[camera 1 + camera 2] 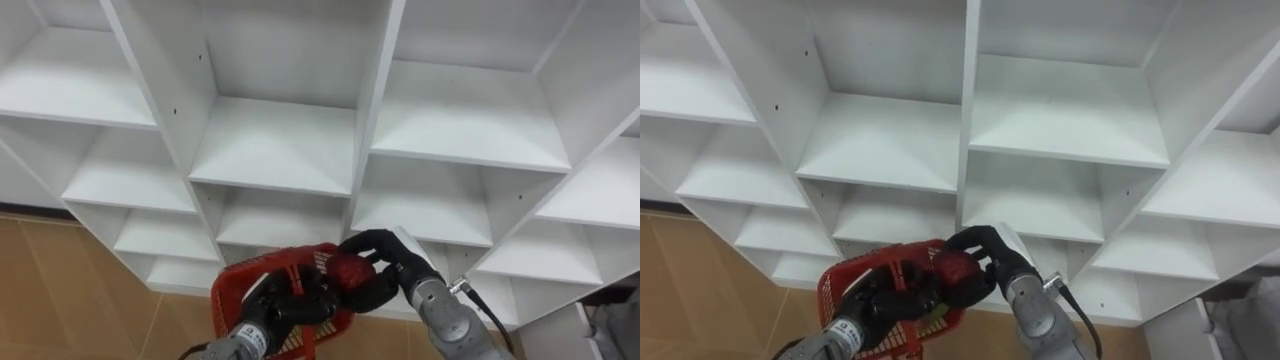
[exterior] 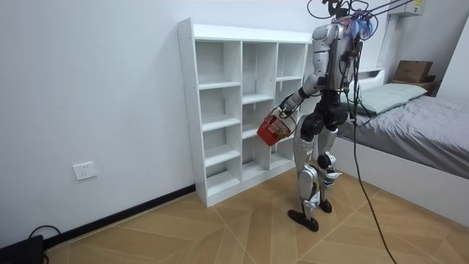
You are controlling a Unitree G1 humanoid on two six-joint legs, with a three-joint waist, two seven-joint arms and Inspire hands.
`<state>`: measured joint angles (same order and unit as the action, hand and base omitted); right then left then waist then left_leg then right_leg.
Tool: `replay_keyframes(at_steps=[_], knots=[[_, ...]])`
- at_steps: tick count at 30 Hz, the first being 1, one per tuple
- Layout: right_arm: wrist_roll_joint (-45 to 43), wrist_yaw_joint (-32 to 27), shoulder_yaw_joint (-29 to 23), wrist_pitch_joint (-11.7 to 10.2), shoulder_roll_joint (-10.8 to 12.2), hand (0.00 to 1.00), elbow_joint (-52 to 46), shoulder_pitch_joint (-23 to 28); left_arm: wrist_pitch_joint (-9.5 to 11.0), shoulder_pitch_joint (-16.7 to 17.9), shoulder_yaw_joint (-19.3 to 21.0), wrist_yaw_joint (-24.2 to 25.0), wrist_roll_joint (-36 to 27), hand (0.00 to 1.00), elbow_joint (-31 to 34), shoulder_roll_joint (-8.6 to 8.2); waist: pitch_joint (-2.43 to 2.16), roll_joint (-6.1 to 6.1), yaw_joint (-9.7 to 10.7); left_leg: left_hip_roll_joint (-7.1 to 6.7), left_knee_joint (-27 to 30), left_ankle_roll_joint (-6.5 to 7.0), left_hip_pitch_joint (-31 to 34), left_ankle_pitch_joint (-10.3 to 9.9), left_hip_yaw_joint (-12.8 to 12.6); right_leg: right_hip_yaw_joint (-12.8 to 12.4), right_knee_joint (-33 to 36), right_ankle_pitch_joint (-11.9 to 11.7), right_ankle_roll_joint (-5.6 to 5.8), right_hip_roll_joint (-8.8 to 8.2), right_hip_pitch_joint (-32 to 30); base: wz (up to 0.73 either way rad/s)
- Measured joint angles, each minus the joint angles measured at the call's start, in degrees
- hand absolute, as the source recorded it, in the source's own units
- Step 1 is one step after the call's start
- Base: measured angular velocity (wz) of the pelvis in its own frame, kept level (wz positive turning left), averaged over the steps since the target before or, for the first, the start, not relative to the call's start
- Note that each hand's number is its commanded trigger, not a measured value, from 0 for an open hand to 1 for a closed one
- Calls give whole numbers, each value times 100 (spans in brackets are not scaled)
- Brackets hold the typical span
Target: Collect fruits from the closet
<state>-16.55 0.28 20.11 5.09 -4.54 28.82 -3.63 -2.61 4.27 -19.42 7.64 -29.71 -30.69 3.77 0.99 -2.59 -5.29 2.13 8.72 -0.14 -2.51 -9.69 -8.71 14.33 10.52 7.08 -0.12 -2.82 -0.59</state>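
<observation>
I stand close to the white closet (image 2: 234, 103); the shelves (image 1: 275, 150) I see are bare. My left hand (image 1: 285, 303) is low in the eye views, fingers curled round the handle of a red basket (image 1: 245, 275), which hangs in front of the lower shelves. My right hand (image 1: 390, 262) is curled round a dark red fruit (image 1: 350, 270) and holds it over the basket's right rim, close to the left hand. In the room view the basket (image 2: 275, 130) hangs at waist height before the closet's right columns.
Wooden floor (image 1: 60, 290) lies to the lower left below the closet. In the room view a bed (image 2: 425, 125) stands behind me on that view's right, with a cardboard box (image 2: 414, 70) beyond it. A wall socket (image 2: 86, 171) sits low on the wall.
</observation>
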Motion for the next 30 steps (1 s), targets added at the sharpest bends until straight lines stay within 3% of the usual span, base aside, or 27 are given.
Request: replay_keyframes(at_steps=[15, 30], knots=[[-6, 27, 63, -7, 79, 100, 469, -133, 1, 43, -156, 35, 8, 100, 0, 0, -5, -81, 2, 7, 48, -1, 38, 1, 8, 23, 5, 14, -5, 1, -8, 0], [-197, 231, 129, -5, 108, 100, 585, -205, 1, 43, -203, 35, 4, 100, 0, 0, 3, -67, -4, 6, 46, -2, 44, 0, 8, 22, 2, 14, -5, 4, -7, 0]])
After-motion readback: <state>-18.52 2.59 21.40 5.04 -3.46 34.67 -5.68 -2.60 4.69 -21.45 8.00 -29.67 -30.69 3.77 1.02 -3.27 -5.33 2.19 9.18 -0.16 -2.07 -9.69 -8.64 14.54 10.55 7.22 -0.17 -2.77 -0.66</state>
